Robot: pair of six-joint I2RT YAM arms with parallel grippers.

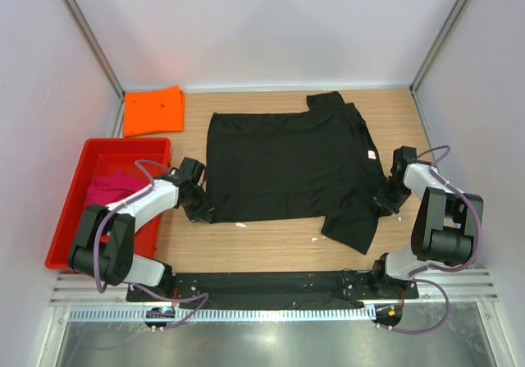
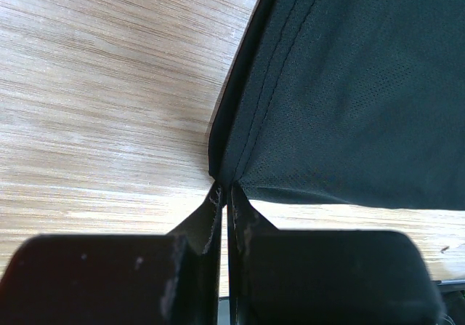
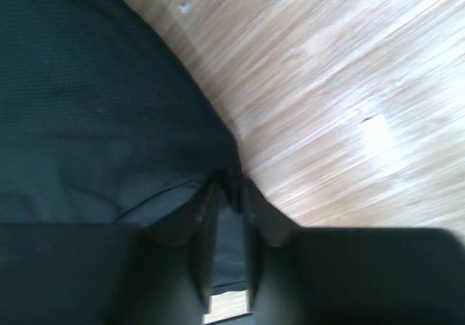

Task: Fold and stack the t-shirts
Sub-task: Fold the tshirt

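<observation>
Pinching the limp, light black shirt [image 1: 287, 166] by the corner at the tips of my left pincer [image 2: 224, 190]; right pincer [image 3: 231, 187] nips its edge.

**Bright, even light; right wrist view smeared**

Overhead view sharp, shadows faint. Left wrist: black t-shirt [image 2: 349, 85] weave crisp, left hand [image 2: 226, 194] out of focus at 6 o'clock. Right wrist: motion blur, desk [image 3: 349, 85] grain streaked, glare toward 3 o'clock.
</observation>
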